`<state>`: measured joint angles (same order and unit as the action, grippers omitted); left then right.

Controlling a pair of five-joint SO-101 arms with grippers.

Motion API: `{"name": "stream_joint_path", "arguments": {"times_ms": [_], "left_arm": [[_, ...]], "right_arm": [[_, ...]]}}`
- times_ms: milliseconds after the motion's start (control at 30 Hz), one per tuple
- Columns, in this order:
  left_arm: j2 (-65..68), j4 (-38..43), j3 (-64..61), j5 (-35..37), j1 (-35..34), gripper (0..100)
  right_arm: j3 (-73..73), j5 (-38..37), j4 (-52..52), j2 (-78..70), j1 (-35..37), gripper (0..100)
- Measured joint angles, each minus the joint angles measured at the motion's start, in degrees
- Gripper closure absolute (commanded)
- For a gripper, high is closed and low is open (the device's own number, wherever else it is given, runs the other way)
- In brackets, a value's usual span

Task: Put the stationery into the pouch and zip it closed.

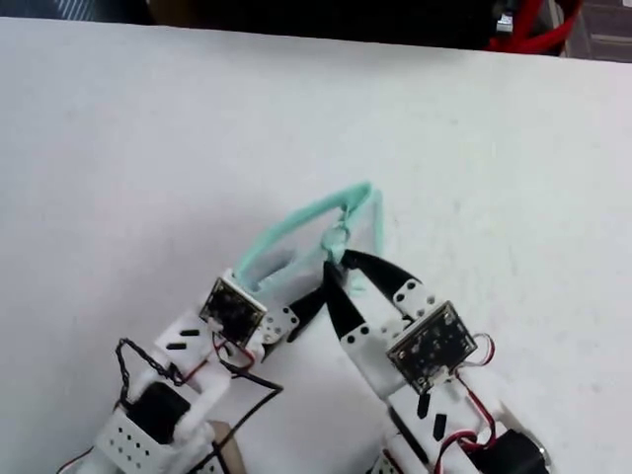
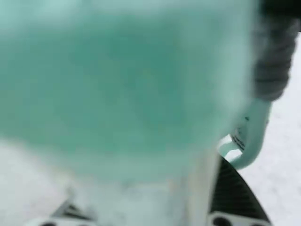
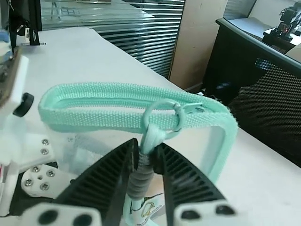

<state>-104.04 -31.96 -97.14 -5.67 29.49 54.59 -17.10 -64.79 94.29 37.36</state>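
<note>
- Pouch [image 1: 296,222] [image 3: 117,110], clear sides with mint trim, stands on edge on the white table [image 1: 148,148], near the front, between the two arms.
- Right gripper [image 1: 338,265] [image 3: 146,146] sits at the pouch's top edge; black fingers [image 3: 117,174] closed narrow, pinching the zipper pull [image 3: 149,136] [image 1: 336,237] just below its mint ring.
- Zipper pull sits toward the pouch's far end, ring lying against the mint trim, grey cord running down between the right fingers.
- Left gripper [image 1: 279,294] is at the pouch's near end, touching or right beside the trim; grip state cannot be told.
- Left wrist view: pouch [image 2: 117,70] pressed up close and blurred, zipper pull [image 2: 251,136] off to one side.
- Contents of the pouch too unclear to name.
</note>
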Motion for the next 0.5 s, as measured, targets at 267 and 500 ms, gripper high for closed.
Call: {"name": "stream_joint_path", "arguments": {"times_ms": [267,500], "left_arm": [[0.0,0.0,0.0,0.0,0.0,78],[0.0,0.0,0.0,-1.23,0.0,95]], "right_arm": [[-0.09,-1.41,-1.93,0.09,0.0,83.7],[-6.68,-12.22,-13.54,0.44,0.97,74.1]]}}
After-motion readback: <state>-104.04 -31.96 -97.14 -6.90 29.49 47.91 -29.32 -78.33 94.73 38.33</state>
